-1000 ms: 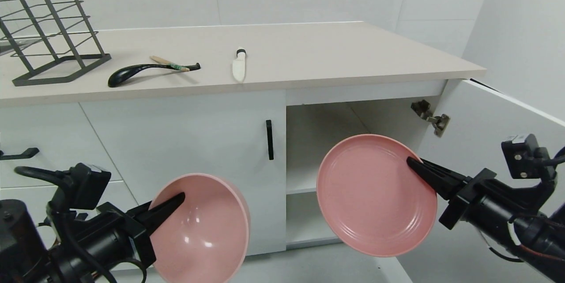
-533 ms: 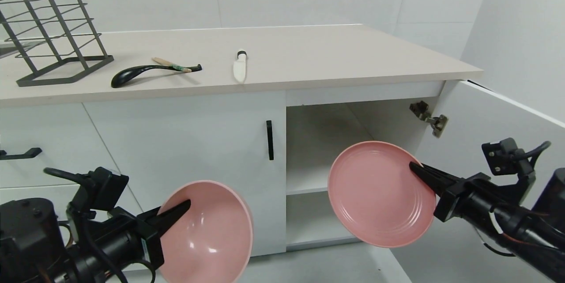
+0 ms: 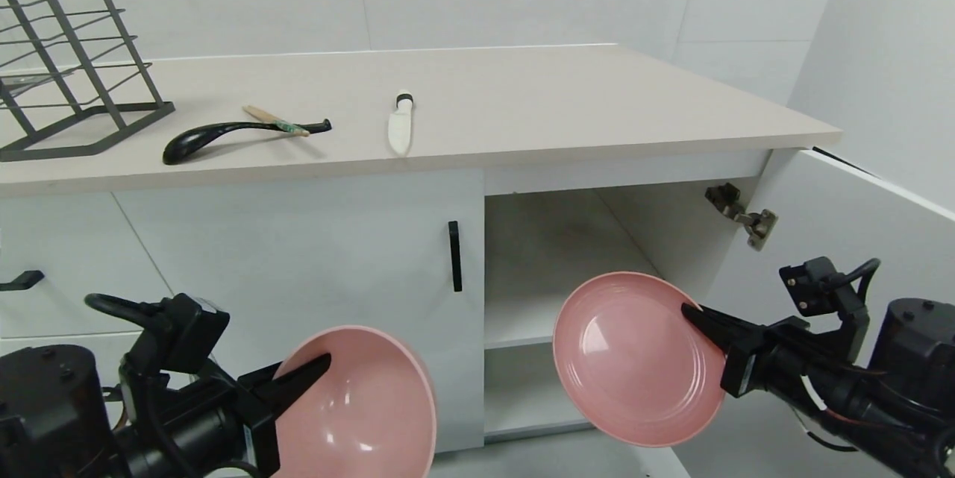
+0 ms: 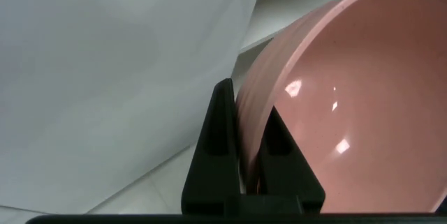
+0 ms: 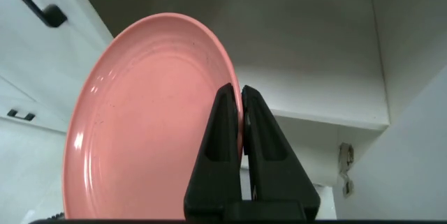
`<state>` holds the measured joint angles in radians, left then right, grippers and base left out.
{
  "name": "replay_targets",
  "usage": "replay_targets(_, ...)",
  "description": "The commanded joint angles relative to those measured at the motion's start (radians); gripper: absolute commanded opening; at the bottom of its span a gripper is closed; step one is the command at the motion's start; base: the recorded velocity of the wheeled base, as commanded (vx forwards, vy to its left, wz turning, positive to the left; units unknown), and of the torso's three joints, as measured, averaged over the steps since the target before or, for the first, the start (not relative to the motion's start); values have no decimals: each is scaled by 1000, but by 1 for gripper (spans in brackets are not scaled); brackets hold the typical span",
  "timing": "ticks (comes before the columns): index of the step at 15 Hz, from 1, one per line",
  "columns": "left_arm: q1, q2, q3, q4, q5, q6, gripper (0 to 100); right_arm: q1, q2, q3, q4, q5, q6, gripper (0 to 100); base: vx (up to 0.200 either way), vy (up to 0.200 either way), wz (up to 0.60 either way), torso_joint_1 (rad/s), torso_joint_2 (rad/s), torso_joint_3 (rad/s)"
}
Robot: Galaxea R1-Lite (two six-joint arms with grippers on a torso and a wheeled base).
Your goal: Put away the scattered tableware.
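- Stowing step, I'd say: right gripper (image 3: 686,309) clamps the pink plate (image 3: 627,359) by its rim, just outside the open cabinet (image 3: 552,239).
- Left gripper (image 3: 324,362) pinches the pink bowl (image 3: 373,411), low by the closed door (image 3: 298,269).
- Next: slide the plate onto a shelf (image 3: 522,318), probably.

Wire rack (image 3: 74,53) runs off the upper left; pink bowl (image 3: 365,411) is cropped at the bottom edge; small stick (image 3: 274,120) on the ladle (image 3: 209,136), perhaps chopsticks.
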<state>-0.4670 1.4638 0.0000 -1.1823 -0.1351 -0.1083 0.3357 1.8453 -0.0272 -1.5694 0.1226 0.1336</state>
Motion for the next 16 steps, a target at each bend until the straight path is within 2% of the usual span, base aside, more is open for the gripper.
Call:
replay_targets(1,1,-25,0,33,2,29,0,-3,26,-2,-1,0,3,0,200,0,0,2,2,-2)
replay_targets(3,2,-94,0,104,0,55,0,-4,34,-13,-1,2,11,0,200,0,0,-5,5,7)
replay_targets(4,2,-111,0,113,-1,61,0,-4,40,-34,-1,2,12,0,0,0,0,0,0,0)
replay_targets(7,2,-108,0,116,-1,64,0,-3,72,-46,-1,-1,11,0,0,0,0,0,0,0)
replay_targets(10,2,-103,0,115,-1,64,0,-1,84,-57,-1,-9,100,0,0,0,0,0,0,0)
replay_targets(16,2,-106,0,110,-1,64,0,-12,173,-86,-1,-9,87,0,0,0,0,0,0,0)
